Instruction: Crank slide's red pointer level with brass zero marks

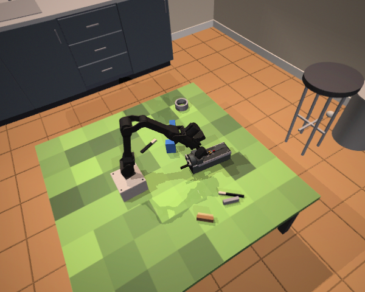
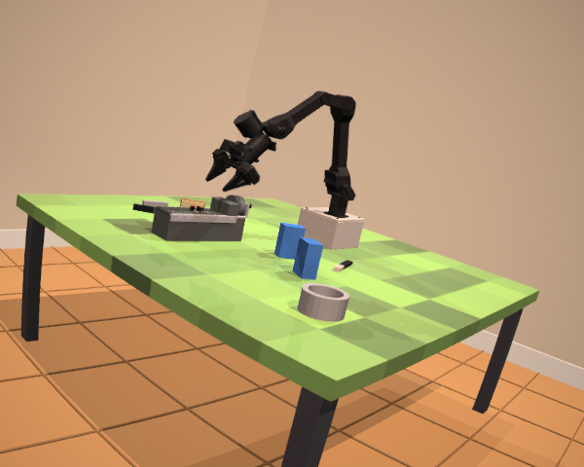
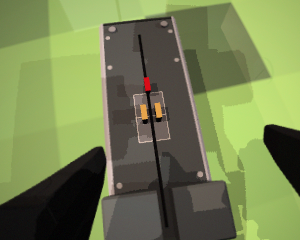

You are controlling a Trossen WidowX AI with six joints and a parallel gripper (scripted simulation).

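The dark grey machine point(image 1: 212, 161) point(image 2: 197, 230) point(image 3: 127, 162) lies on the green table. Its red pointer point(image 3: 147, 84) sits in the long slot, beyond the two brass zero marks on the side away from the grey housing point(image 3: 132, 215). The left brass mark point(image 3: 144, 112) and the right brass mark point(image 3: 158, 110) flank the slot. The pointer is not level with them; it lies just outside the pale outlined rectangle. The crank's black handle point(image 1: 185, 166) sticks out at the arm-side end; it is out of the wrist view. My gripper point(image 2: 216, 185) point(image 3: 183, 143) is open and empty above the machine, clear of the handle.
Two blue blocks point(image 1: 170, 146) point(image 2: 308, 259) stand beside the machine. A grey ring point(image 1: 181, 108) point(image 2: 323, 306) is farther along. A black-and-white stick point(image 1: 148, 145) lies near the arm's base. Another stick point(image 1: 235, 194), a grey bar point(image 1: 230, 201) and an orange block point(image 1: 205, 217) lie on the opposite side.
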